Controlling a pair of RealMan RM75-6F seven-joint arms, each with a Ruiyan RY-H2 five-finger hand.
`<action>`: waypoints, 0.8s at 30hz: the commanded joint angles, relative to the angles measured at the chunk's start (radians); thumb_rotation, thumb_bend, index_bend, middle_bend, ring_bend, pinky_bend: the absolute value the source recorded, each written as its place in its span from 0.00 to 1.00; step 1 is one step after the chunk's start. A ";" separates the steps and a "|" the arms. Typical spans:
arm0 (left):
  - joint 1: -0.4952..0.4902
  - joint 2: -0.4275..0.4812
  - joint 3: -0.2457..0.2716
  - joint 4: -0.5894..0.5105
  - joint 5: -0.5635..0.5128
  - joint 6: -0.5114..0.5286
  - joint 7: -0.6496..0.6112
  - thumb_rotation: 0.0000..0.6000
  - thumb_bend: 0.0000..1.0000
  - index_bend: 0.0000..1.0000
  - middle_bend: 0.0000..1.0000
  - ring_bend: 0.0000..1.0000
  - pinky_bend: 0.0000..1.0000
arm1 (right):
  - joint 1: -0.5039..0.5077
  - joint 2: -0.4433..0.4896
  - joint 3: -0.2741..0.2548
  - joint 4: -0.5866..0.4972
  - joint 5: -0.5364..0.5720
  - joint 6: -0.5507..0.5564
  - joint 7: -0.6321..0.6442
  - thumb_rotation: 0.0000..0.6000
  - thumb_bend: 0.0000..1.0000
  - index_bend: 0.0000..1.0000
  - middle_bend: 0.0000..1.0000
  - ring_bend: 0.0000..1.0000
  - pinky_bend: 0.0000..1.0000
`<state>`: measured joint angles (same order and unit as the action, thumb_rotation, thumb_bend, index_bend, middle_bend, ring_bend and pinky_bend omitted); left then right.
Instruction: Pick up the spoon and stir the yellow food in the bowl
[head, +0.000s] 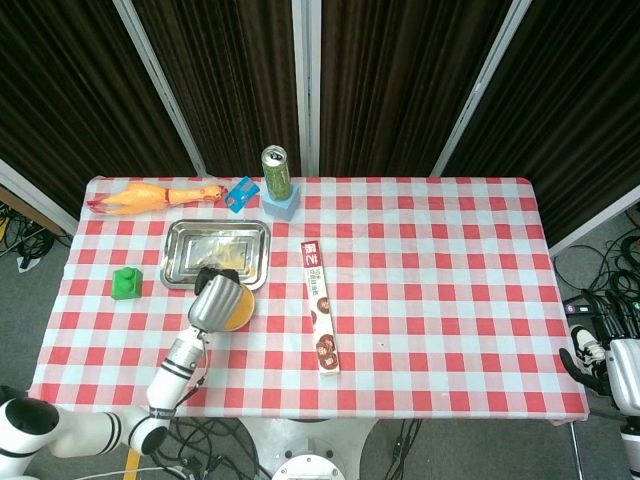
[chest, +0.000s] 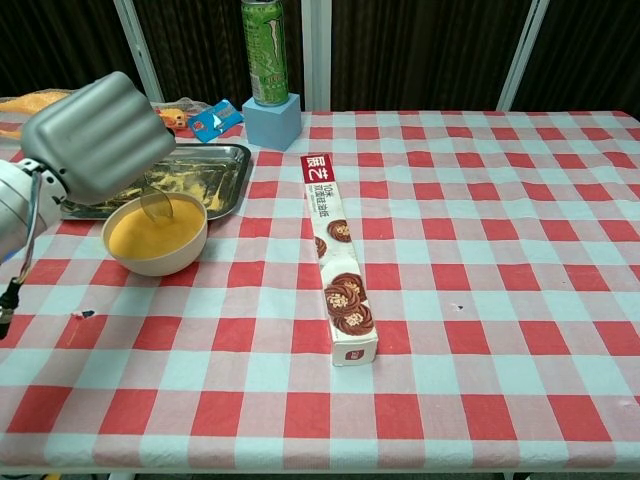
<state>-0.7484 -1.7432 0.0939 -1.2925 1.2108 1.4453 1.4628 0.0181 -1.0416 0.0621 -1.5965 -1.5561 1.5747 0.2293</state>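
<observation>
A cream bowl (chest: 150, 258) of yellow food (chest: 160, 232) stands at the table's left, just in front of the metal tray (chest: 225, 160). My left hand (chest: 95, 135) hovers over the bowl's far left rim and holds the spoon (chest: 155, 206). The spoon's tip dips into the food near the far rim, and its handle is hidden under the hand. From the head view the left hand (head: 215, 300) covers most of the bowl (head: 240, 312). My right hand (head: 597, 348) hangs off the table's right front corner, holding nothing, its fingers apart.
The tray (head: 190, 240) holds yellow crumbs. A long cookie box (chest: 338, 260) lies mid-table. A green can (chest: 264, 38) stands on a blue block (chest: 272, 122) at the back. A rubber chicken (head: 150, 196), a blue packet (head: 241, 193) and a green block (head: 125, 283) lie left.
</observation>
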 joint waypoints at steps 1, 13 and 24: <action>0.008 0.004 -0.009 0.008 0.010 -0.009 0.000 1.00 0.41 0.69 0.91 0.91 0.99 | 0.000 0.000 0.001 0.000 0.000 0.001 0.000 1.00 0.24 0.00 0.13 0.00 0.00; 0.044 0.019 -0.037 -0.035 0.031 -0.038 0.025 1.00 0.41 0.69 0.91 0.91 0.99 | 0.000 0.000 0.000 -0.004 -0.001 -0.001 -0.006 1.00 0.24 0.00 0.13 0.00 0.00; 0.058 0.016 -0.108 -0.015 0.003 -0.055 0.049 1.00 0.41 0.70 0.91 0.91 0.99 | 0.000 0.005 0.002 -0.010 0.000 0.000 -0.011 1.00 0.24 0.00 0.13 0.00 0.00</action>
<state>-0.6946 -1.7352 -0.0074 -1.2949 1.2169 1.3845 1.5076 0.0186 -1.0366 0.0636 -1.6062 -1.5563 1.5749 0.2179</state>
